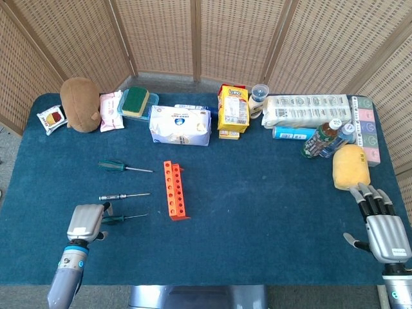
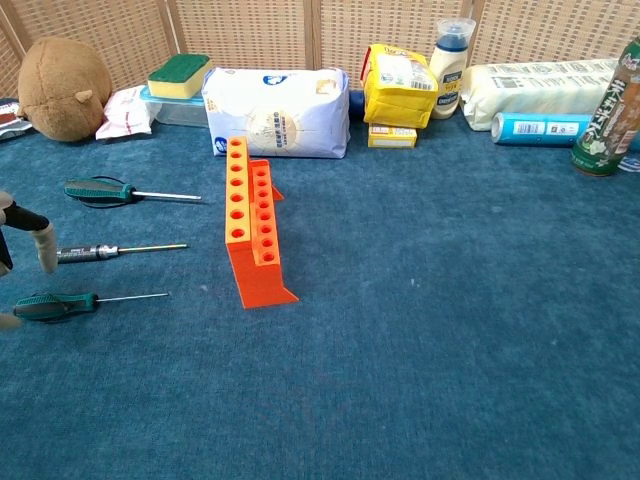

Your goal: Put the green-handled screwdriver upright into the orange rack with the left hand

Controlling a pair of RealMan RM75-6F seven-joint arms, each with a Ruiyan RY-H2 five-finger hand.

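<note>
Two green-handled screwdrivers lie flat at the table's left: a thicker one farther back and a thinner one nearest the front. The orange rack stands to their right with its holes empty. My left hand hovers over the handle end of the near green screwdriver, fingers apart and holding nothing; in the chest view only its fingertips show at the left edge. My right hand hovers open at the table's front right corner.
A silver-handled screwdriver lies between the two green ones. Along the back stand a brown plush, a white bag, a yellow box, bottles and packs. A yellow plush sits just beyond my right hand.
</note>
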